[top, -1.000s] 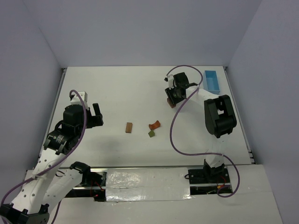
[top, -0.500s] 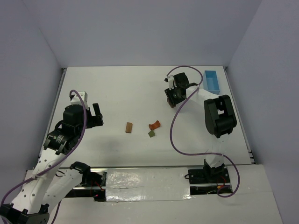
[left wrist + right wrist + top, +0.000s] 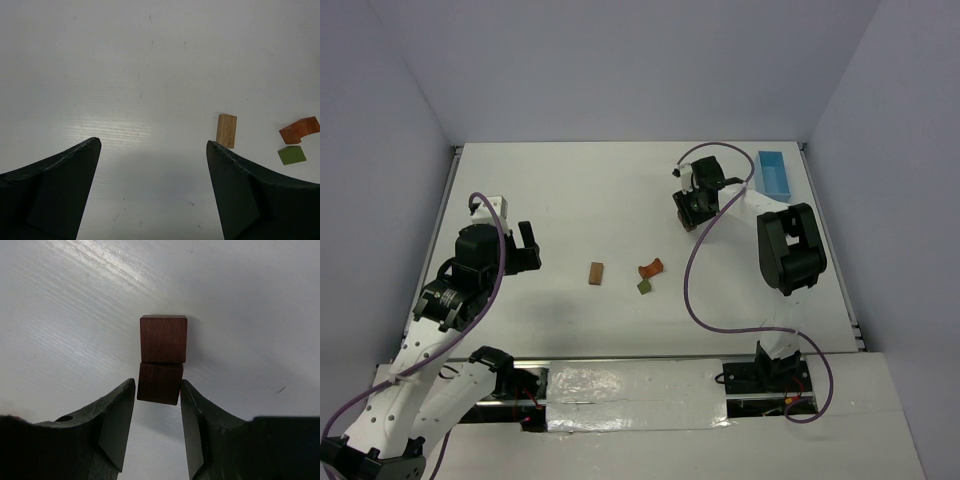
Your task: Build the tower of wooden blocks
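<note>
Right hand (image 3: 157, 385) is opening around the dark red block (image 3: 163, 340) between both fingertips; left hand (image 3: 153, 144) hovers wide open.

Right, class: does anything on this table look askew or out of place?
Yes. In the right wrist view, the two dark red blocks at the right hand do not line up: the nearer one sits slightly skewed. The tan block, orange block and olive block lie loose mid-table, unstacked.

Tan block (image 3: 596, 273) lies flat, unstacked. Orange arch piece (image 3: 651, 268) and olive green square (image 3: 645, 287) sit just beside each other nearby. Dark red block (image 3: 161, 352) is well apart, far right.
</note>
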You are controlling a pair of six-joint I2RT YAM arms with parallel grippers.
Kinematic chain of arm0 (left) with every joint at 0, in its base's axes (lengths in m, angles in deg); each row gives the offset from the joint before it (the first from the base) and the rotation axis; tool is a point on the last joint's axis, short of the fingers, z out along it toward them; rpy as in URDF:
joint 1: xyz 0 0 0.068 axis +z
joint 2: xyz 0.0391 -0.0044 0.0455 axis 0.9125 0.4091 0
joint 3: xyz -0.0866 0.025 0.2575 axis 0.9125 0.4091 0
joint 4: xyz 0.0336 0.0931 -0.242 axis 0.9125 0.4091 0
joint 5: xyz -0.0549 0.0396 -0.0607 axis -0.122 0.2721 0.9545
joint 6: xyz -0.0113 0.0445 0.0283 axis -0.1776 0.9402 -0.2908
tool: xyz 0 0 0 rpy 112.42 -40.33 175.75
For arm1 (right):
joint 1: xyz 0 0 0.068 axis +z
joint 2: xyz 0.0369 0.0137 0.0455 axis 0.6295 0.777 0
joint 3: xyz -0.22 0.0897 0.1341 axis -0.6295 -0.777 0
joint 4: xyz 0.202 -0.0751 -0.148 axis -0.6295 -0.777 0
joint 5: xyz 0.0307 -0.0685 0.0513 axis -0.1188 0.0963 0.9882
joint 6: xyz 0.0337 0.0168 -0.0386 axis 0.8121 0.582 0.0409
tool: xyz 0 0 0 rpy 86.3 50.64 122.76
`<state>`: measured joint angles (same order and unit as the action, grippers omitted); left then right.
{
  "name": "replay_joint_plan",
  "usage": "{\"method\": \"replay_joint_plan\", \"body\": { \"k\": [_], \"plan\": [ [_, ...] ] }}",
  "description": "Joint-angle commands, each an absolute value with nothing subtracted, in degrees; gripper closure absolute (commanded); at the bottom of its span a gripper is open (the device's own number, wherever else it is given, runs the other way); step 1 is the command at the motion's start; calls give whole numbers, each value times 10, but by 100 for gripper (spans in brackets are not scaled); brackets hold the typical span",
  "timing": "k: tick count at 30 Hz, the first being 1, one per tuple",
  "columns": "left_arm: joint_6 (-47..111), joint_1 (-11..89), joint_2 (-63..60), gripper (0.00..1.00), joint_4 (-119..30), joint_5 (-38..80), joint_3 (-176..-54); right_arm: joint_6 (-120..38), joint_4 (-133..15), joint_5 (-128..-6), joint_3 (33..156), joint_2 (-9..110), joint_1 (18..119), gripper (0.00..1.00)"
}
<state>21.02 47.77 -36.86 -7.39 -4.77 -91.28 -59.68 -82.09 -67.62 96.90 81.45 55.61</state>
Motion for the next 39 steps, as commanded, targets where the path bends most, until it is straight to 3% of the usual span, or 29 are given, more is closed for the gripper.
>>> {"method": "replay_joint_plan", "body": {
  "k": [1,3,11,14,15,21,29,39],
  "plan": [
    [221,477,-372,0,-98,-38,-916,-594,-830,-679,988,814,552,51],
    [222,477,-372,0,-98,-38,-916,-595,-831,-676,988,812,553,42],
    [223,478,-372,0,-99,-35,-915,-595,-834,-695,994,782,553,30],
    [222,477,-372,0,-98,-38,-917,-584,-826,-707,991,752,558,13],
    [222,477,-372,1,-97,-40,-916,-575,-820,-710,985,743,559,1],
    [220,477,-369,1,-96,-44,-917,-545,-787,-709,1004,746,563,1],
    [220,477,-364,0,-96,-45,-917,-554,-813,-679,1063,808,565,24],
    [222,477,-362,1,-97,-45,-919,-564,-842,-695,1101,863,583,33]
  ]
}}
